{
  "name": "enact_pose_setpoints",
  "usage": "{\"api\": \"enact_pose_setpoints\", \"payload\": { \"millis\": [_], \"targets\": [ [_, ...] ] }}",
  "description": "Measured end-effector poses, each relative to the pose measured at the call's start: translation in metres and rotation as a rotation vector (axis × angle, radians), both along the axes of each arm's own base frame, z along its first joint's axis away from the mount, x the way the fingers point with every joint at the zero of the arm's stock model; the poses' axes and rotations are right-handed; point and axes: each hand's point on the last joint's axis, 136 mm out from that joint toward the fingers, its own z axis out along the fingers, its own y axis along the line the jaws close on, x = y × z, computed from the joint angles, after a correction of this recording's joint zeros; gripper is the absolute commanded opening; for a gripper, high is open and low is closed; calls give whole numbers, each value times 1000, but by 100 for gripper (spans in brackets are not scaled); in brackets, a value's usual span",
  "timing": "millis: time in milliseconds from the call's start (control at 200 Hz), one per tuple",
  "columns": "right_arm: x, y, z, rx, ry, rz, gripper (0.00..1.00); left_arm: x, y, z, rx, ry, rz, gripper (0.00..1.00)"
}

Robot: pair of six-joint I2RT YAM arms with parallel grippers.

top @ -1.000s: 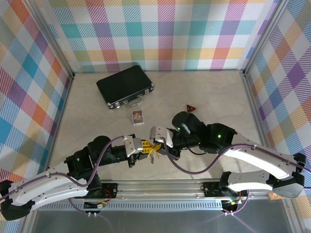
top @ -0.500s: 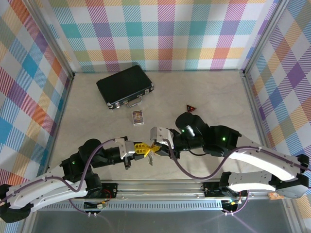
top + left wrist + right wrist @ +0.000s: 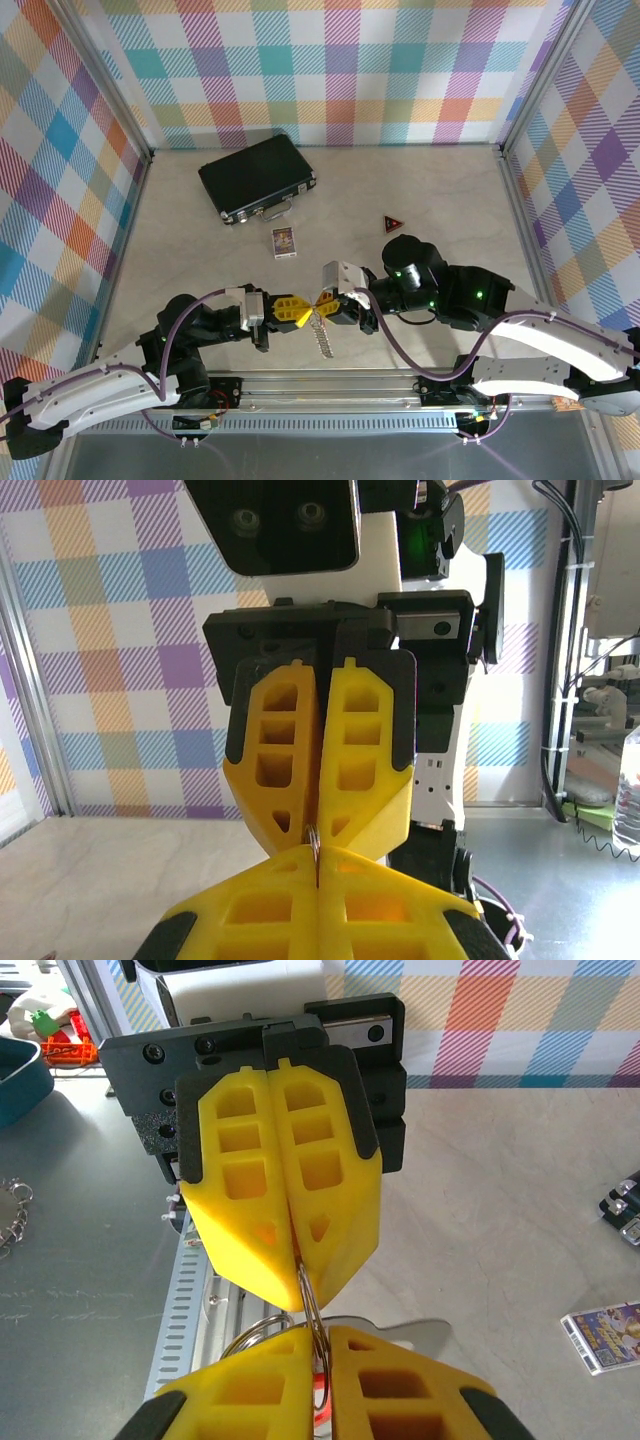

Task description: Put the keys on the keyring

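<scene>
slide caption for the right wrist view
Tip to tip, the left gripper and right gripper both pinch the thin keyring

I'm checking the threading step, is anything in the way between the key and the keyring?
Nothing visible does. The left tool and right tool meet tip to tip, both pinching the keyring, and the key's red tag shows right beside it.

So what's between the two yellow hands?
The keyring: its thin metal loop runs from the left hand into the right hand. The right wrist view shows it best.
</scene>
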Motion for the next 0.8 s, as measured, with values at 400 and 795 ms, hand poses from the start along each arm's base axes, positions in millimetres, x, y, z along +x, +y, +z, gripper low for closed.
{"api": "enact_pose_setpoints", "payload": {
  "millis": [400,795],
  "targets": [
    [-1,-1,-4,-10,8,3,0,3,-1,-5,29,-1,15,5],
    [20,7,-47,-246,11,-62,0,31,1,-51,295,-1,174,6]
  ]
}}
